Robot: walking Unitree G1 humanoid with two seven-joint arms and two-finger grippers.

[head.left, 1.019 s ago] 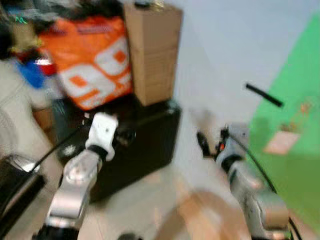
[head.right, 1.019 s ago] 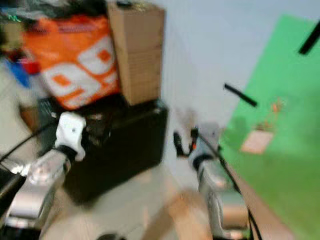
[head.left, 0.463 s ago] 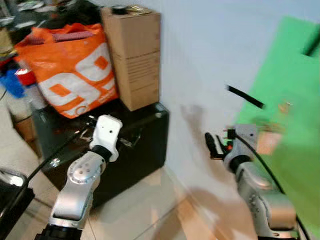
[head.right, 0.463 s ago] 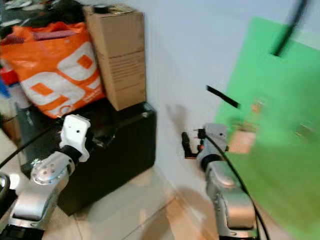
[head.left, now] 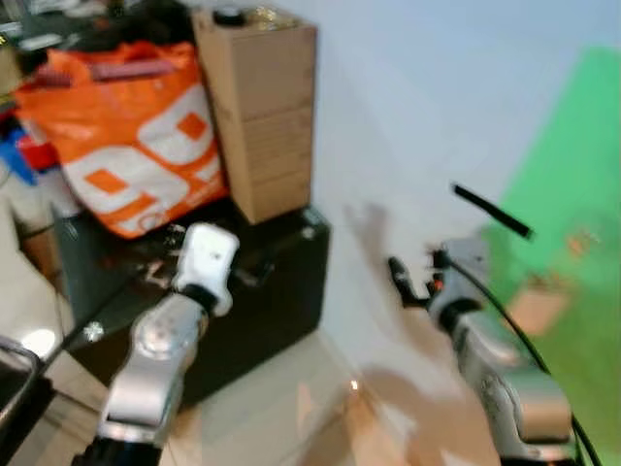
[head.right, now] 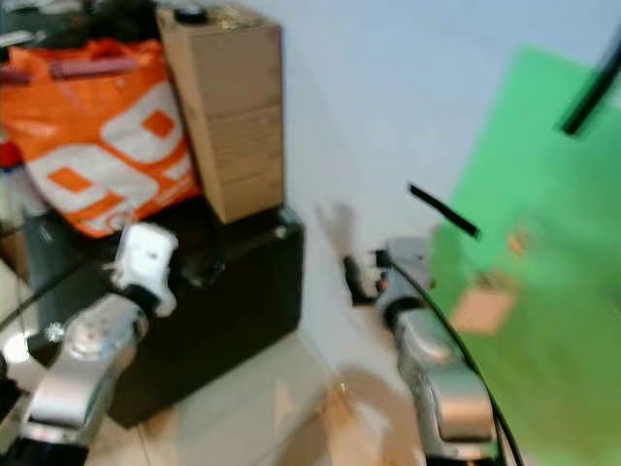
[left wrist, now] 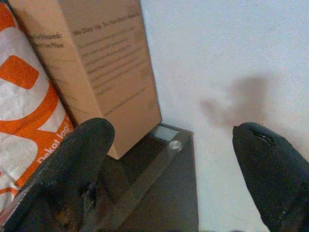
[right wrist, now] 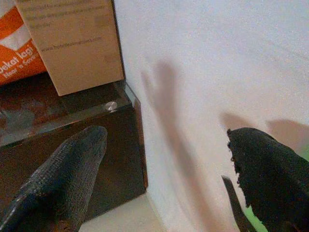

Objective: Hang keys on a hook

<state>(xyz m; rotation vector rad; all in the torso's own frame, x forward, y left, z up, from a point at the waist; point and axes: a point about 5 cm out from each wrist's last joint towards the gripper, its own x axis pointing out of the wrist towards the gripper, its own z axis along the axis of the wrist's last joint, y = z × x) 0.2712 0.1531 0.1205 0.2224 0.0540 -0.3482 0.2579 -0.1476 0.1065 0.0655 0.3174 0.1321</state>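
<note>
The whole view is shifted and blurred since half a second ago; the camera is judged to have moved. The right gripper [right wrist: 166, 140] is held spread and empty before the white wall [head.left: 408, 97], near a strip of black tape [head.left: 490, 211] beside the green board [head.left: 572, 194]. The left gripper [left wrist: 171, 133] is likewise spread and empty over the black case [head.left: 262, 291]. A glinting object [head.left: 264, 15], possibly the keys, is seen atop the cardboard box [head.left: 262, 107] beside an orange bag [head.left: 136, 146].

Black case [head.left: 262, 291] on the tiled floor [head.left: 281, 408], against the wall; cardboard box [head.left: 260, 107] and orange bag [head.left: 136, 136] on top.
</note>
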